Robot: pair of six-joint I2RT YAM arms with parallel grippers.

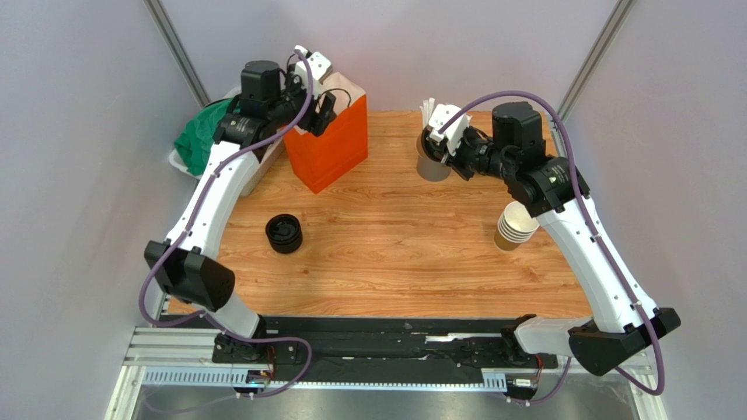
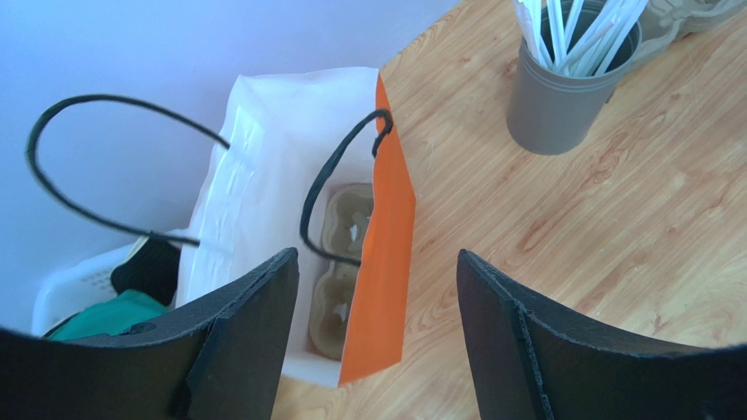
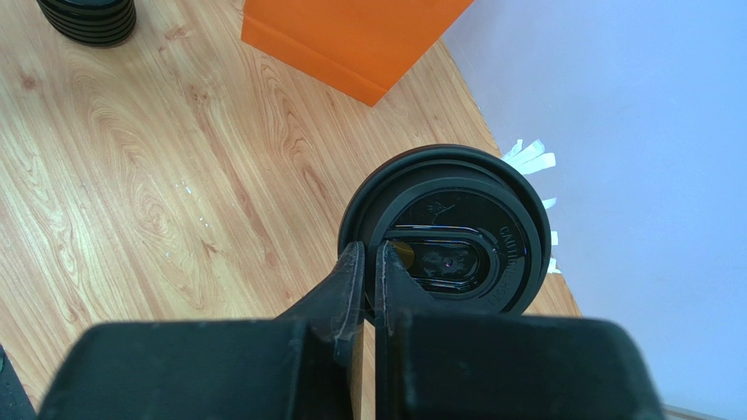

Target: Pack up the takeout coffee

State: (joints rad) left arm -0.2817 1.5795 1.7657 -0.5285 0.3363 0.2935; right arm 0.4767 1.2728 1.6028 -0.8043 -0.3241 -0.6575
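My right gripper (image 3: 368,254) is shut on the near rim of a round black lid (image 3: 456,232), pinching it between both fingers. The lid faces the wrist camera and hides what is under it, so I cannot see the tan cup of the takeout coffee. In the top view this gripper (image 1: 438,140) hangs just above the grey cup of white straws (image 1: 431,164). My left gripper (image 2: 377,262) is open and empty above the near edge of the orange paper bag (image 2: 390,262). The top view shows it (image 1: 323,114) over the bag (image 1: 329,144).
The bag has a white inside, black handles and a cardboard cup carrier (image 2: 346,254) at its bottom. A stack of black lids (image 1: 283,234) sits mid-left. A stack of lidless tan cups (image 1: 515,227) stands at the right. A white basket with green cloth (image 1: 202,136) is to the left of the bag.
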